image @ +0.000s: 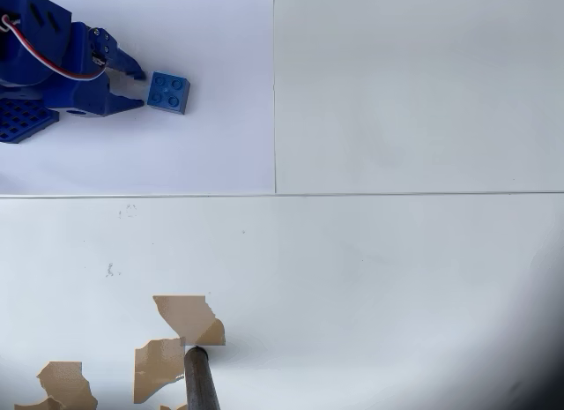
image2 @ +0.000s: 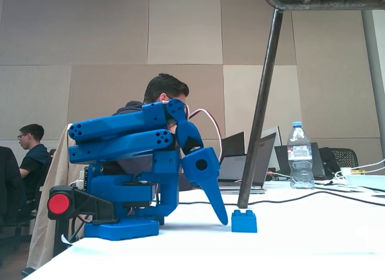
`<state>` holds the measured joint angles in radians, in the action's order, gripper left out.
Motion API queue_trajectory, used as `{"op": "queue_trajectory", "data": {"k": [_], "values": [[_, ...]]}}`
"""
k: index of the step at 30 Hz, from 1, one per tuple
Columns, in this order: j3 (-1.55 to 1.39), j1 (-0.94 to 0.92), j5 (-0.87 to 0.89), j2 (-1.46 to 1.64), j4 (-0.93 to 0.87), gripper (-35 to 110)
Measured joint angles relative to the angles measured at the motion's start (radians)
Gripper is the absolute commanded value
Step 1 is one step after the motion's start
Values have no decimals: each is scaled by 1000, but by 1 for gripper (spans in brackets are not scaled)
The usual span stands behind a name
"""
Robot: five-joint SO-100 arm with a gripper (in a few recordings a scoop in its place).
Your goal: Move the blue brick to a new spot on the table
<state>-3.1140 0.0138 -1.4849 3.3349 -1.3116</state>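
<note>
The blue brick is a small square piece with four studs, lying flat on the white table near its top left in the overhead view. My blue gripper sits just left of it, open, with both fingertips close to the brick's left side and nothing between them. In the fixed view the brick stands on the table just right of the gripper, whose finger slants down to the surface. The tips do not touch the brick.
A dark metal pole rises from the table's lower left amid torn brown tape patches; the pole stands behind the brick. On the far part of the table are a water bottle, laptops and cables, and behind it seated people.
</note>
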Motion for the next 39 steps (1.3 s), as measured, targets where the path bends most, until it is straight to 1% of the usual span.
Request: {"op": "queue_trajectory", "data": {"k": [5, 9, 17, 25, 27, 31, 33, 39], "values": [[66, -32, -35, -28, -2, 35], [101, -74, -66, -109, 38, 36], [127, -149, -121, -399, 261, 36], [127, -135, -95, -606, 445, 36], [127, -129, -84, -663, 488, 33], [127, -117, -74, -752, 545, 17], [144, -92, -55, -778, 555, 12], [215, -66, -6, -882, 554, 9]]}}
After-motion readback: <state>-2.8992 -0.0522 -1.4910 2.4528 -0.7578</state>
